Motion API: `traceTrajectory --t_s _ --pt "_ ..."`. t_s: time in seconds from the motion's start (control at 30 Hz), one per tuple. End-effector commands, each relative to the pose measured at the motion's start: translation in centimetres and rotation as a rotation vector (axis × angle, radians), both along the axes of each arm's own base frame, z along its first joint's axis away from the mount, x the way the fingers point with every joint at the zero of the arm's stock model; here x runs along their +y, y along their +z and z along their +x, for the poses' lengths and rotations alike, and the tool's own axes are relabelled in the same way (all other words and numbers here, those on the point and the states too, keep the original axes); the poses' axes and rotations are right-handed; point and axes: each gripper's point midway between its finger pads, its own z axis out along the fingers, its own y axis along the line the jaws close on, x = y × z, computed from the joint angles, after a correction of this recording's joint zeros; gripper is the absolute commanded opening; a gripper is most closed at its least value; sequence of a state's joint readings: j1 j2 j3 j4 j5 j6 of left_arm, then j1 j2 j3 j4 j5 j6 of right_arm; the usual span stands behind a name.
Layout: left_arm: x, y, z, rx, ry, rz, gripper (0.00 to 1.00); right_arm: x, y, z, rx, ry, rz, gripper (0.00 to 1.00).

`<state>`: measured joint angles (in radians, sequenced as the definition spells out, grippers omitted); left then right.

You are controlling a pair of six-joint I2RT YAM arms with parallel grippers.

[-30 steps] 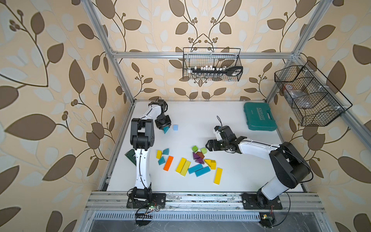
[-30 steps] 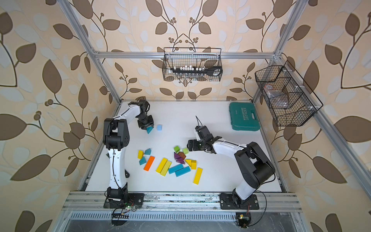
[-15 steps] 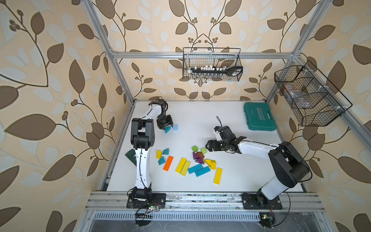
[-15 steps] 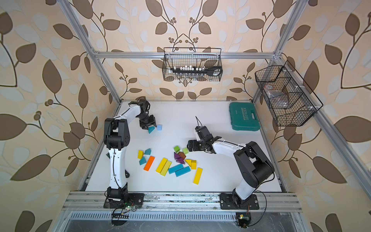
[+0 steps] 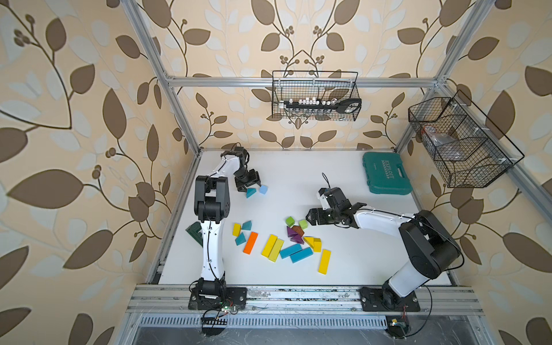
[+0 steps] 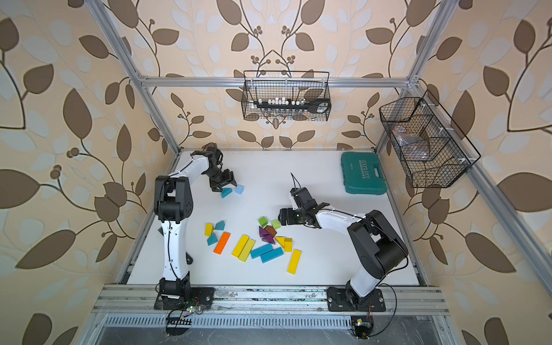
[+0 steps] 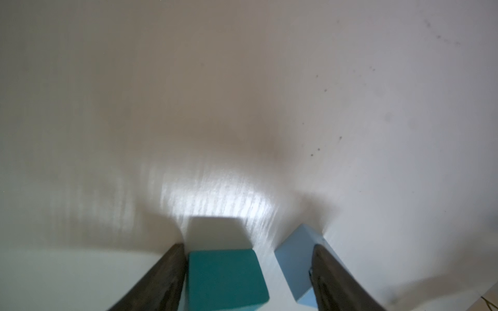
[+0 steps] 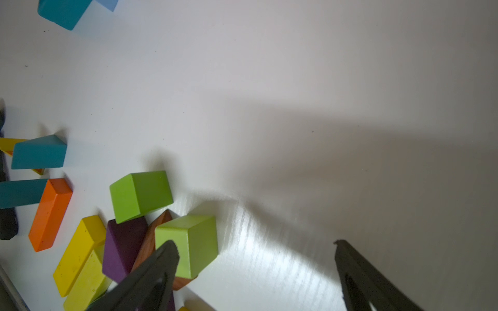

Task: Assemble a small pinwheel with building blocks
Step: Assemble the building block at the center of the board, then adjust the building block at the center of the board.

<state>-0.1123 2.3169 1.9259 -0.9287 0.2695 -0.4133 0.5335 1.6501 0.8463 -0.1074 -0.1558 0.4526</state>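
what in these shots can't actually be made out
Dark green piece, both top views: the left arm covers most of it, shape unclear.
Teal block, left wrist view: cut off by the picture's edge.
Light-blue block, same view: partly behind a tool finger.
Brown wedge, right wrist view: mostly covered by green cubes.
Side wire basket contents, top views: too small, behind mesh.

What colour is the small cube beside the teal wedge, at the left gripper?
The cube is light blue; the left wrist view shows it best.
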Motion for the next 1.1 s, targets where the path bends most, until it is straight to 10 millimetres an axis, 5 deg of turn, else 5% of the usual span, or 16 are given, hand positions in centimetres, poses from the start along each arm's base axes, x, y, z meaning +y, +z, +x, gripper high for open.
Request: traceTrajectory --t_s 0.0,0.23,0.4,0.57,0.83,1.07 --pt "-1.0 2.8 0.0 -0.04 0.017 -0.061 0.78 0.4 0.1 0.2 0.002 0.002 0.019 0.91" --pt "-0.4 4.1 0.0 -0.052 0.056 -0.041 0.79 1.4 0.9 0.9 -0.004 0.0 0.048 0.86" --pt "1.6 6.5 -0.7 -0.083 0.13 -0.01 0.85 5.9 3.3 2.5 -0.062 0.056 0.032 0.82" --pt "4.6 8.6 -2.5 -0.092 0.251 0.054 0.9 10.3 3.5 5.2 -0.117 0.112 -0.056 0.82" --pt "7.7 6.0 -6.2 0.009 0.376 0.186 0.92 15.2 2.6 10.1 -0.248 0.256 -0.185 0.82" --pt "8.0 6.2 -6.7 -0.003 0.41 0.162 0.99 18.4 1.5 12.3 -0.333 0.426 -0.223 0.78"
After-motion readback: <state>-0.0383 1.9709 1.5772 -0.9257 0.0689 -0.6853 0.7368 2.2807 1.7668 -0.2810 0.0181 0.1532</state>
